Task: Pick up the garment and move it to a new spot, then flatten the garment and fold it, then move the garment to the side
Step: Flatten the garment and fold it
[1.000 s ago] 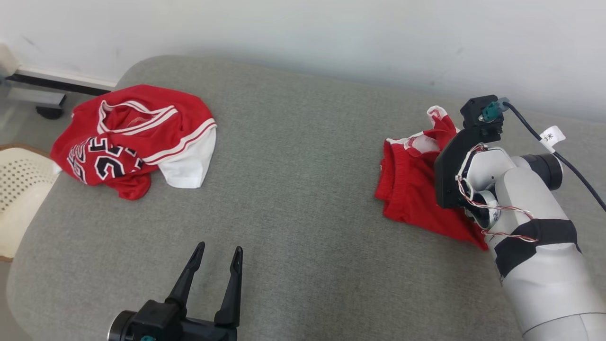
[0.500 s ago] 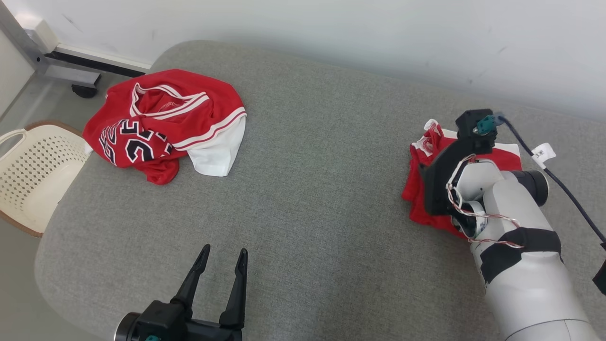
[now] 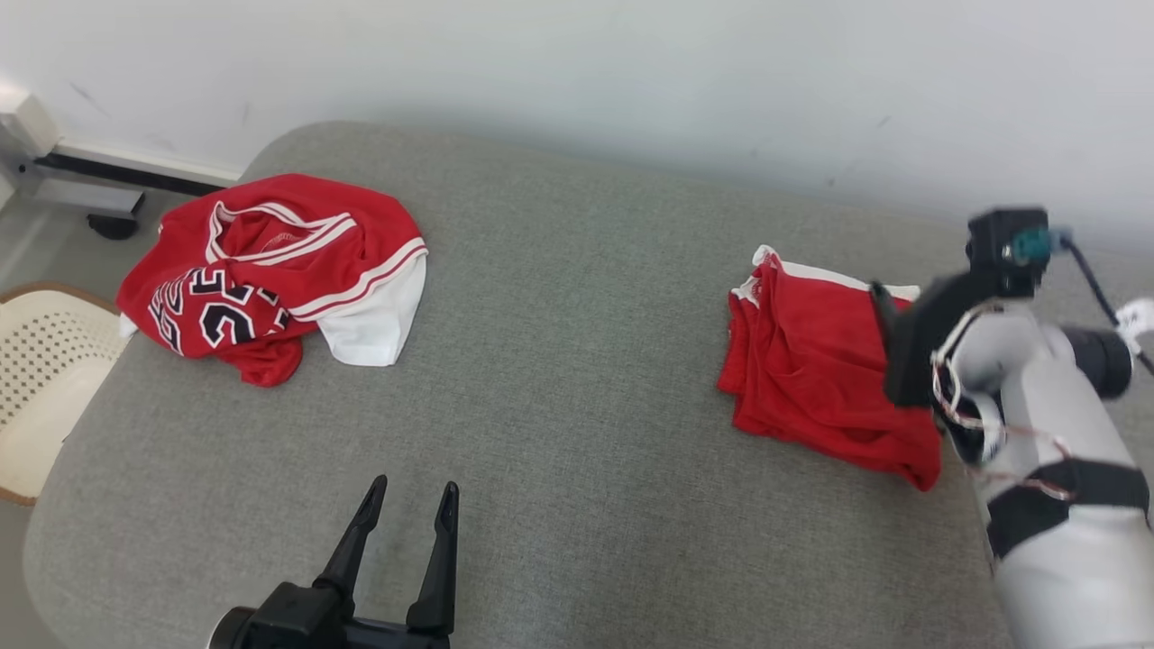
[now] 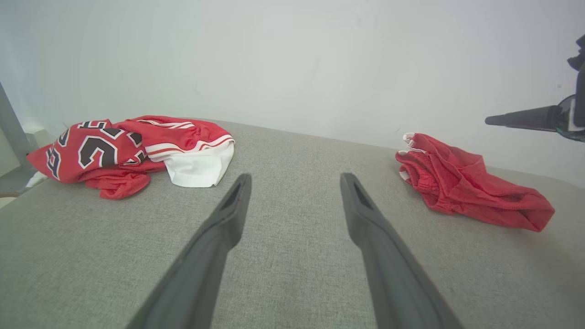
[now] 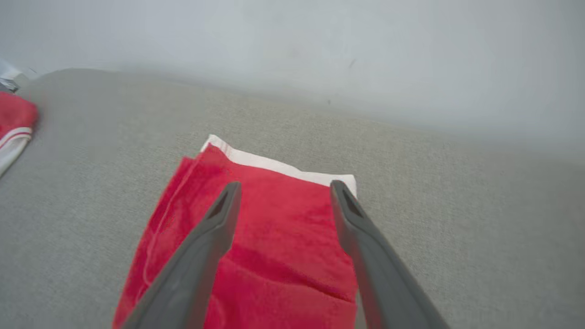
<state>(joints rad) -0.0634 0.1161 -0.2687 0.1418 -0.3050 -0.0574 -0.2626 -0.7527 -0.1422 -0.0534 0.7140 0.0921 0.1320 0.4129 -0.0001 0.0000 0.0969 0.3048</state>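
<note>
The garment (image 3: 811, 370) is a pair of red shorts with white trim, lying folded on the right side of the grey cushion (image 3: 577, 379). It also shows in the left wrist view (image 4: 470, 196). My right gripper (image 5: 283, 187) hovers just over the garment (image 5: 274, 256), its fingers spread wide with nothing between them. In the head view the right wrist (image 3: 929, 333) covers the garment's right edge. My left gripper (image 3: 413, 487) stands open and empty near the cushion's front edge, far from the garment, fingers (image 4: 228, 214) apart over bare fabric.
A crumpled red jersey (image 3: 270, 270) with black numbers and a white hem lies at the back left of the cushion. A cream perforated basket (image 3: 36, 379) stands off the left edge. A white wall runs behind. A black cable (image 3: 1095, 288) trails from my right wrist.
My right gripper has opened and let go of the garment, which now lies folded on the cushion. The head camera shifted. My left gripper has stayed open and still.
</note>
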